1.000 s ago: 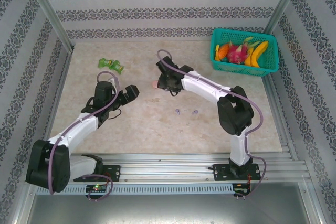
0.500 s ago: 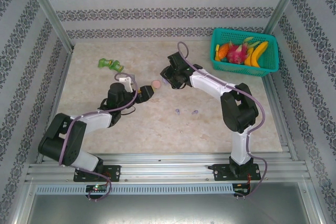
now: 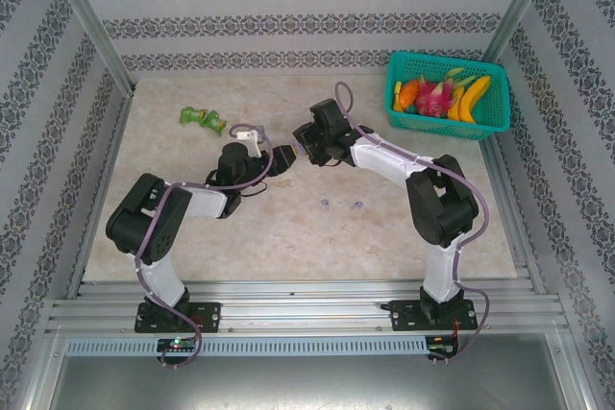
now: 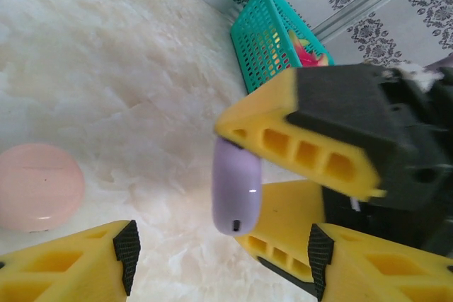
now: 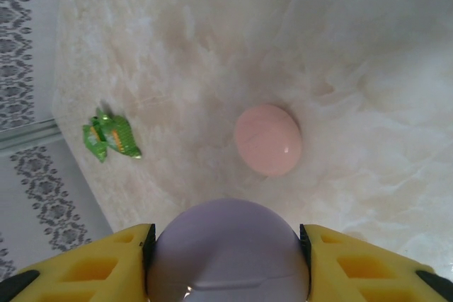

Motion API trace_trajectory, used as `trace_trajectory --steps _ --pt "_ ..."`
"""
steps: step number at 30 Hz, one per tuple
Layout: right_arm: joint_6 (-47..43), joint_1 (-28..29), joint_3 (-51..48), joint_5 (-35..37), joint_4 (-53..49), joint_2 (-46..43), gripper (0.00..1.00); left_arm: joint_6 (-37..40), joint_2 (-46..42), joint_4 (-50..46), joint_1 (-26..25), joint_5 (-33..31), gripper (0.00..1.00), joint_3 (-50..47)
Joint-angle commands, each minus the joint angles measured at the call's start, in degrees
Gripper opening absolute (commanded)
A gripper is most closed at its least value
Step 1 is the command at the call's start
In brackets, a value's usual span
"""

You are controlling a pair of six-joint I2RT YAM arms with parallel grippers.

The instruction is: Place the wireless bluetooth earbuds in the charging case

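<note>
My right gripper (image 5: pixel 226 245) is shut on the round lilac charging case (image 5: pixel 228 256), pads on its two sides, above the table. In the left wrist view that case (image 4: pixel 236 187) shows edge-on between the right gripper's yellow fingers. My left gripper (image 4: pixel 223 259) faces it at close range, jaws apart, with the case just beyond its tips. From above, the two grippers, left (image 3: pixel 285 159) and right (image 3: pixel 306 146), meet at the table's middle. A pink case (image 5: pixel 267 139) lies closed on the table. Two lilac earbuds (image 3: pixel 327 205) (image 3: pixel 357 205) lie nearer the front.
Two green wrapped sweets lie at the back left. A teal basket (image 3: pixel 442 127) of toy fruit stands in the back right corner. The marble-patterned table (image 3: pixel 288 237) is walled on three sides.
My left arm has swung right and forward to meet the right gripper, its jaws narrowing. The right gripper has shifted slightly forward with the lilac case.
</note>
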Motion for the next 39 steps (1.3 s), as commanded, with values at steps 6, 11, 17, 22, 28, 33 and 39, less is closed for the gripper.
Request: trace_trajectory --steps 6,11,17,22,28,33,39 --pt "2.16 -0.5 -0.98 -1.1 2.72 -2.59 0.38 -1.85 4.04 5.24 -1.99 -0.47 0.63 4.59" --pt "2.25 -0.5 -1.07 -1.39 2.95 -2.84 0.38 -2.56 6.13 6.32 -2.33 -0.66 0.59 5.9" --pt "2.25 -0.5 -1.49 -1.45 3.15 -2.94 0.38 -3.02 7.55 7.03 -2.44 -1.19 0.53 6.9" --pt "2.34 -0.5 -1.77 -1.47 3.41 -2.98 0.38 -2.93 7.83 6.9 -2.44 -1.45 0.46 7.42" --pt "2.34 -0.42 -2.13 -1.51 3.47 -3.02 0.38 -2.85 7.87 6.82 -2.41 -2.02 0.41 7.4" --pt "2.43 -0.32 -2.39 -1.38 3.69 -3.03 0.38 -2.75 7.85 6.67 -2.42 -1.89 0.34 7.66" --pt "2.49 -0.24 -2.48 -1.38 3.8 -2.94 0.38 -2.53 7.77 6.27 -2.4 -1.81 0.22 8.15"
